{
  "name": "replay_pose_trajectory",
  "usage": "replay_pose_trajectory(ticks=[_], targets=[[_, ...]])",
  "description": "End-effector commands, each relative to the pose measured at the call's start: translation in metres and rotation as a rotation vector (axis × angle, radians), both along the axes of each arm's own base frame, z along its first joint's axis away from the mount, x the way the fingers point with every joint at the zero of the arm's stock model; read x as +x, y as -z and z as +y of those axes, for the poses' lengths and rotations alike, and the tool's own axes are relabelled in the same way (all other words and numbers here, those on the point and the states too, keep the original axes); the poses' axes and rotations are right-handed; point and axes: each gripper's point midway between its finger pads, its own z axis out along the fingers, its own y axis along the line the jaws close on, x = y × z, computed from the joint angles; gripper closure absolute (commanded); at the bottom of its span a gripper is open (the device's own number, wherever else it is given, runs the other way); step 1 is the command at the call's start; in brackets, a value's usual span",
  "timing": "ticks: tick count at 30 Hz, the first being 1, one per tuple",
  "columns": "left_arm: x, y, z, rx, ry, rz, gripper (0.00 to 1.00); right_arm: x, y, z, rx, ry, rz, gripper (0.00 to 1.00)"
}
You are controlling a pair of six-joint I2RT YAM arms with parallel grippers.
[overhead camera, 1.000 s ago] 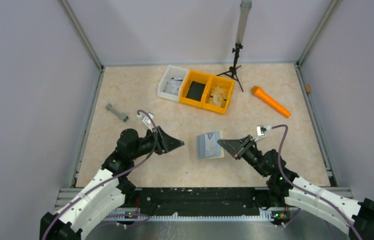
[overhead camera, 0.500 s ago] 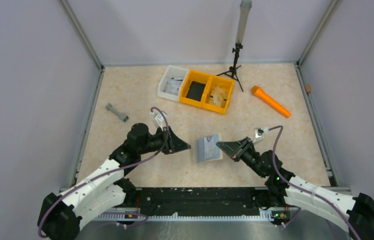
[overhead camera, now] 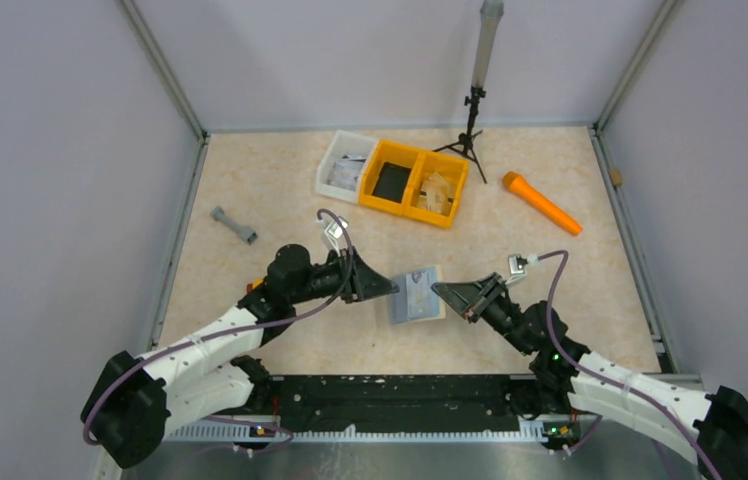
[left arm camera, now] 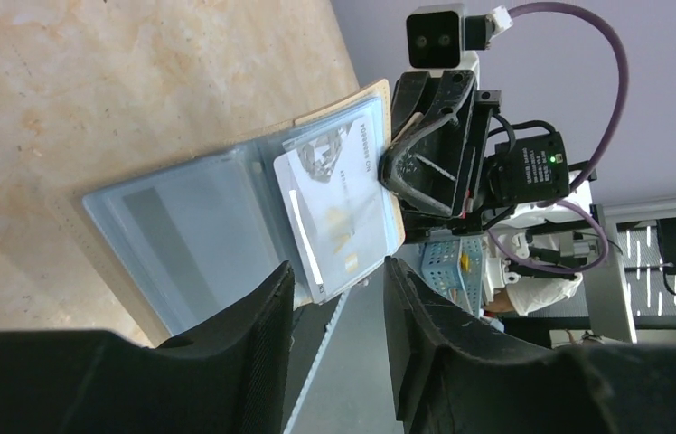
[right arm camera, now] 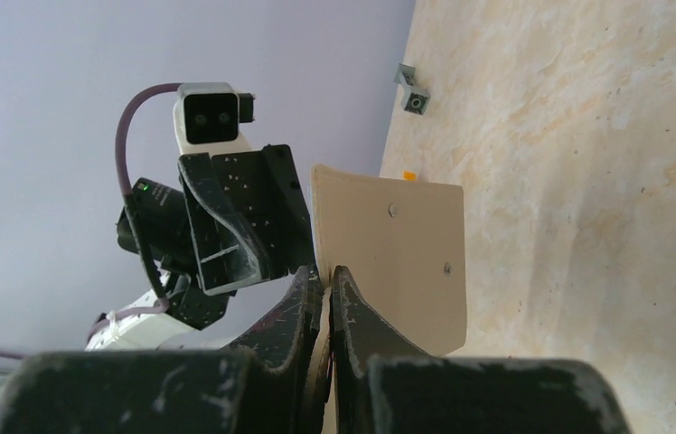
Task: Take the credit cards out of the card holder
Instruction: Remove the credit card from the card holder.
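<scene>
Top external: card holder [overhead camera: 418, 296], opened, centre of table [overhead camera: 280, 190]. Right gripper [overhead camera: 439, 290] at its 3 o'clock, clamped on the tan cover. Left gripper [overhead camera: 391, 288] at 9 o'clock, fingers apart beside a white card [left arm camera: 334, 208] in its sleeve.

White bin [overhead camera: 345, 165] is sitting against yellow two-compartment bin [overhead camera: 415, 183]; black tripod [overhead camera: 469, 128] is standing behind; orange cylinder [overhead camera: 542, 203] and grey dumbbell-shaped piece [overhead camera: 234, 225] are lying well apart.

Overhead view looks down; both close wrist views face the card holder [overhead camera: 416, 296].
</scene>
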Motion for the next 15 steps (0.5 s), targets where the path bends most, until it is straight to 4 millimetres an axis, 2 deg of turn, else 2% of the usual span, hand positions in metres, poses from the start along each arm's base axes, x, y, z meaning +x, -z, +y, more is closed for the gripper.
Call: replay_pose_trajectory(ticks=[1, 15], targets=[[0.004, -0.022, -0.005, -0.082, -0.002, -0.055, 0.56, -0.001, -0.055, 0.000, 0.125, -0.008, -0.105, 1.00], [0.006, -0.014, -0.010, -0.100, 0.011, -0.010, 0.55, -0.005, -0.075, 0.002, 0.185, -0.036, -0.133, 1.00]])
